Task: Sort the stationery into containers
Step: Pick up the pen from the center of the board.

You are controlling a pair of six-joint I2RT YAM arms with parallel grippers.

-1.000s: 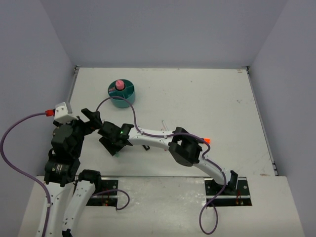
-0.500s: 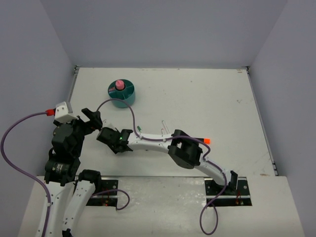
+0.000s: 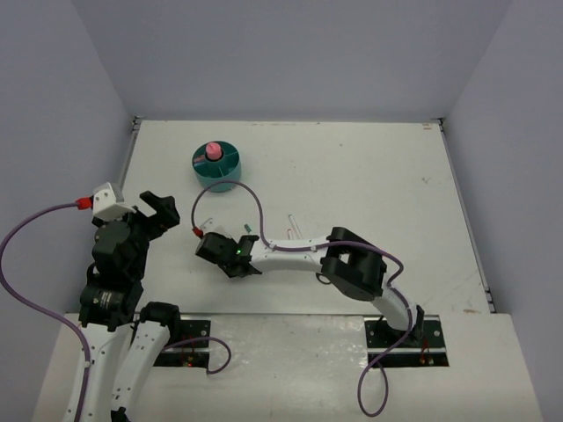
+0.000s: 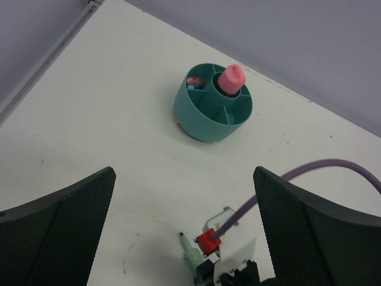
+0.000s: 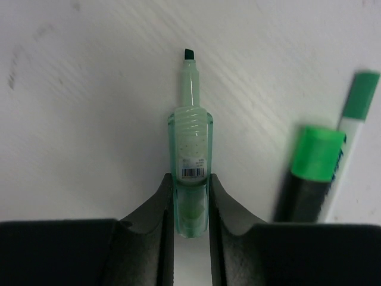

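In the right wrist view a pale green marker lies on the table, uncapped tip pointing away. My right gripper is shut on its rear end, with a finger pressed against each side. From above, that gripper sits low at the table's left front and hides the marker. The teal container stands at the back left with a pink roll in its centre cup. My left gripper hangs open above the table, holding nothing, with the container and the marker in its view.
A black-and-green marker and a white pen with a green cap lie just right of the held marker. Thin white pens lie beside the right forearm. A purple cable arcs over the table near the container.
My right gripper's jaws have closed onto the green marker, and its wrist turned while the elbow swung right. The left arm has barely moved.
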